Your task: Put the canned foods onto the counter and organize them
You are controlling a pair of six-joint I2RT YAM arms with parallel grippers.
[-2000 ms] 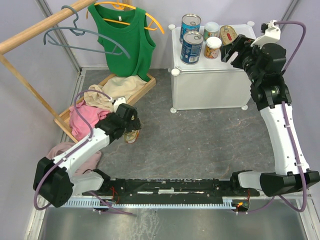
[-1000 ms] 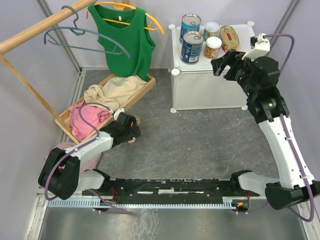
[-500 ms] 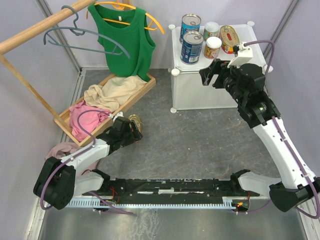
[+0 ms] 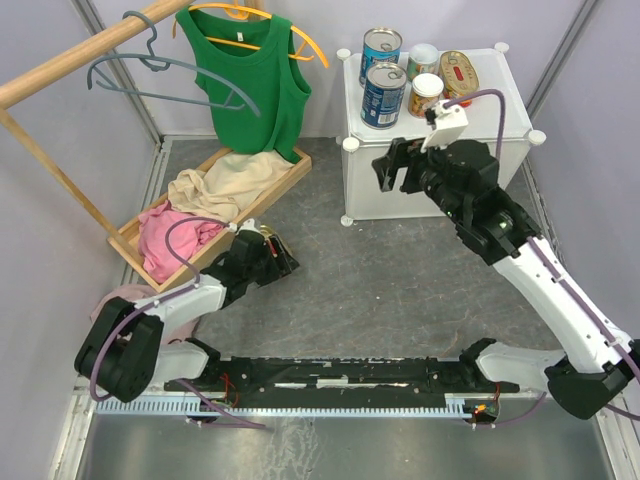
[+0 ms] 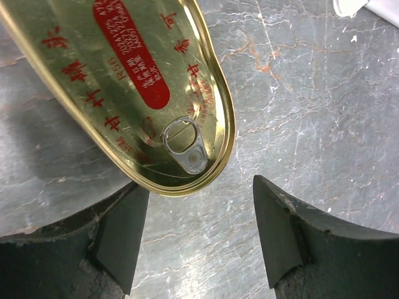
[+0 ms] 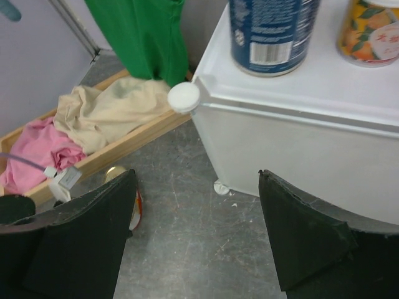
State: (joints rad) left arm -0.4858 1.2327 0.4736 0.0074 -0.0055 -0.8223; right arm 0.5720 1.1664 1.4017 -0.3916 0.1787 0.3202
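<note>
The counter [image 4: 512,100] carries two tall blue cans [image 4: 383,95] [image 4: 381,47], a green-label can [image 4: 423,58], an orange-label can [image 4: 427,95] and one oval tin [image 4: 461,74]. The second oval tin [image 4: 266,234] lies on the floor. My left gripper [image 4: 285,262] is open beside it. In the left wrist view the tin [image 5: 124,81] lies just beyond my left gripper [image 5: 196,230], its end by the left fingertip [image 5: 121,230]. My right gripper [image 4: 395,168] is open and empty in front of the counter. In the right wrist view it [image 6: 196,230] hangs over the floor below the counter [image 6: 293,87].
A wooden tray of clothes [image 4: 215,195] lies left of the counter, close behind the floor tin. A clothes rail with a green top [image 4: 250,80] and hangers stands at the back left. A pink cloth [image 4: 125,300] lies by the left arm.
My right gripper drew back from the oval tin on the counter, left and down in front of it. My left gripper shifted right beside the floor tin.
</note>
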